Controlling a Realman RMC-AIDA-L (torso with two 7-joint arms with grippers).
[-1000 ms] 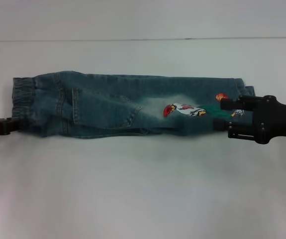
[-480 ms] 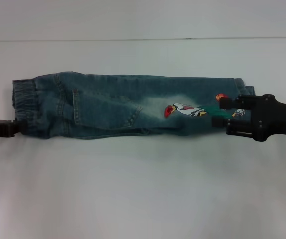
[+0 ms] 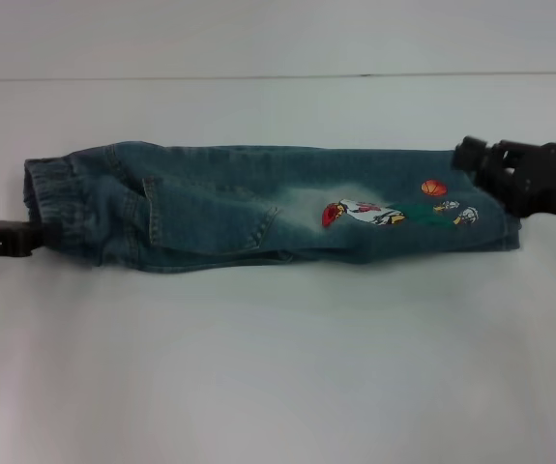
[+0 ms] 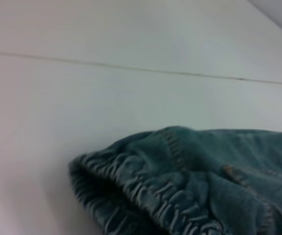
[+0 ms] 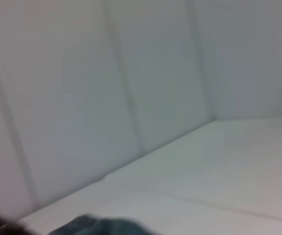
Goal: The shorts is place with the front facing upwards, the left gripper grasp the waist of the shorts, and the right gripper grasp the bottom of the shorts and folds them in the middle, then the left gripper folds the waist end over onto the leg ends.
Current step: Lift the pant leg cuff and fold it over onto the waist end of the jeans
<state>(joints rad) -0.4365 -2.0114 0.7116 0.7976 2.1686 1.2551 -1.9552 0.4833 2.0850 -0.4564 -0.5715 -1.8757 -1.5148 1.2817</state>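
Note:
The shorts (image 3: 258, 208) lie flat on the white table, folded lengthwise into a long strip. The puckered waist (image 3: 50, 198) is at the left end. The leg ends (image 3: 495, 230) are at the right, beside the cartoon and basketball embroidery (image 3: 369, 213). My left gripper (image 3: 28, 237) sits low at the left edge, its tip against the near corner of the waist. The left wrist view shows the waist (image 4: 145, 196) close up. My right gripper (image 3: 471, 155) hovers over the far right corner of the leg ends. The right wrist view catches only a sliver of denim (image 5: 96, 226).
The white table (image 3: 278, 367) stretches bare in front of the shorts. A seam (image 3: 258, 77) runs across it behind them, and white walls rise beyond.
My right gripper has left the near side of the leg ends and swung to their far right corner, uncovering the embroidery. The left gripper has barely shifted.

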